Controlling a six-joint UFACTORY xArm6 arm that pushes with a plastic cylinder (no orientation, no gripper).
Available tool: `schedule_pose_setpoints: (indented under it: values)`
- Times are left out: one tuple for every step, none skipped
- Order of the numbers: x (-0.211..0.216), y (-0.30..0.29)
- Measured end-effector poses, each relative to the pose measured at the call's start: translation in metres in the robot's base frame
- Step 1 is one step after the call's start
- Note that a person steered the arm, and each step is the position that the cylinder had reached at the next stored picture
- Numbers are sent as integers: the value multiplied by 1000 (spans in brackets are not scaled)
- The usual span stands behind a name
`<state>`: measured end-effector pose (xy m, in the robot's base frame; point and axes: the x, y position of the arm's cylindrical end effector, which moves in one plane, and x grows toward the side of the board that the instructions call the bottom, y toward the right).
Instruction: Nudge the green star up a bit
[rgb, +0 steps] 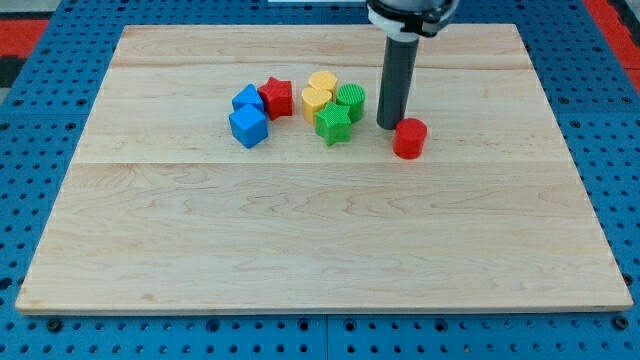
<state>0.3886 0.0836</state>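
The green star (333, 124) lies in the far-centre cluster on the wooden board (300, 240). A green cylinder (351, 101) touches its far-right side; two yellow blocks (319, 92) crowd its far-left side. A red star (276, 97) and two blue blocks (247, 117) lie farther left. My tip (389, 125), a bare rod with no jaws to open or close, rests right of the green star, just beside a red cylinder (409, 138).

Your way to the green star (333, 124) from the view's bottom is lying open; bare board (320, 230) is stretching below it; above, the green cylinder (351, 101) and two yellow blocks (319, 93) are crowding against it, blocking upward travel; my tip (389, 125) is standing in the gap between star and red cylinder (409, 138).
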Motion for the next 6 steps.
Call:
schedule_pose_setpoints:
  values:
    - [16, 7]
    - [30, 28]
    - [42, 41]
    - [62, 9]
    - [66, -52]
    - [39, -96]
